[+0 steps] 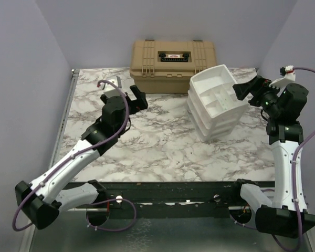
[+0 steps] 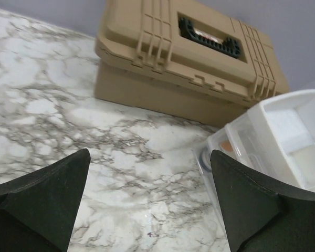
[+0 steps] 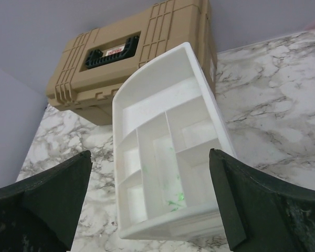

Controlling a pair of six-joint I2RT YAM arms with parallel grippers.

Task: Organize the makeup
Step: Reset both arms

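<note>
The white tiered tray organizer (image 1: 216,101) stands right of centre. Its top tier (image 3: 165,152) shows only bare compartments. Through a lower tier's wall I see an orange round disc (image 2: 227,146) and a dark round rim (image 2: 201,156), perhaps the small jar. The palette, bottles, pink tube and purple curler are hidden or out of view. My left gripper (image 1: 138,98) is open and empty above the table, left of the organizer (image 2: 283,131). My right gripper (image 1: 240,90) is open and empty, hovering at the organizer's right side, its fingers (image 3: 252,205) spread narrower than the top tier.
A closed tan hard case (image 1: 172,59) with a black handle stands at the back centre, right behind the organizer; it also shows in the left wrist view (image 2: 184,58) and the right wrist view (image 3: 121,58). Walls enclose the marble table (image 1: 163,152) on three sides.
</note>
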